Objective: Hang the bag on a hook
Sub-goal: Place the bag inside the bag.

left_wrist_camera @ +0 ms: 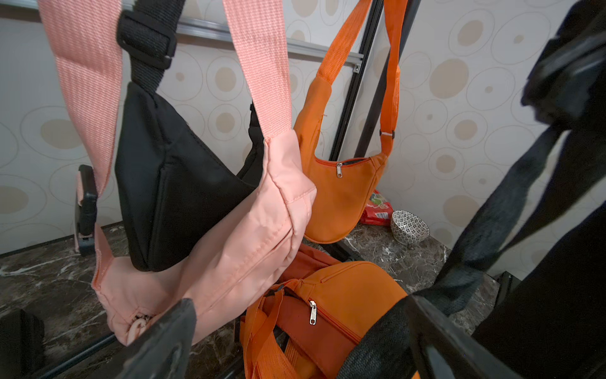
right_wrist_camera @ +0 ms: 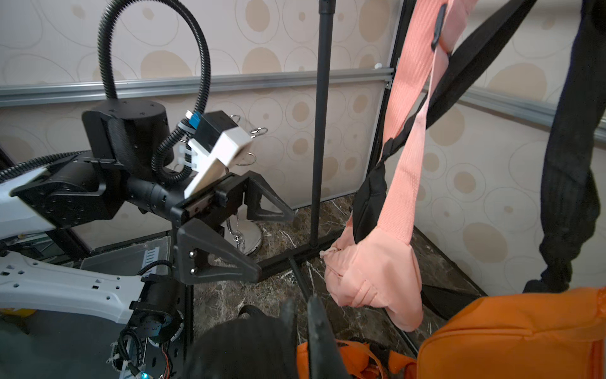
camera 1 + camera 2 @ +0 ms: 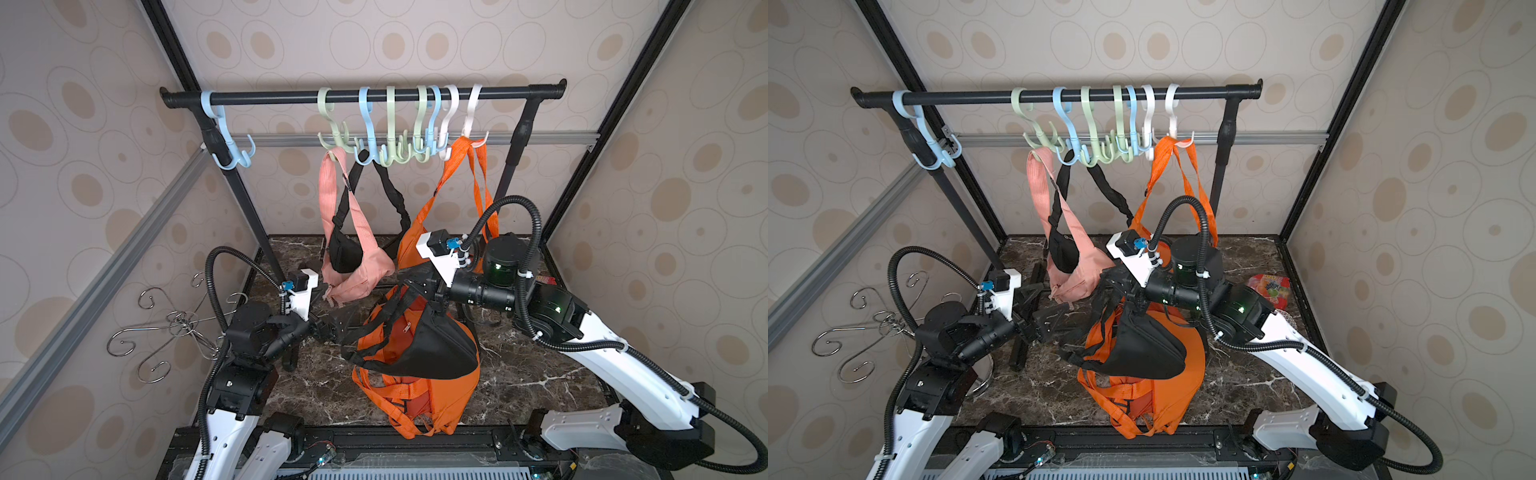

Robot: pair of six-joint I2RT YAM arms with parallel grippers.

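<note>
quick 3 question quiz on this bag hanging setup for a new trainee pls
1. True or false: the right claw is shut on the lifted black bag.
2. The left claw is: A) open, B) shut on a strap, C) out of view.
3. How many bags hang from the hooks on the rail?

Key:
1. True.
2. A.
3. Three: pink bag, hanging black bag, hanging orange bag.
</note>
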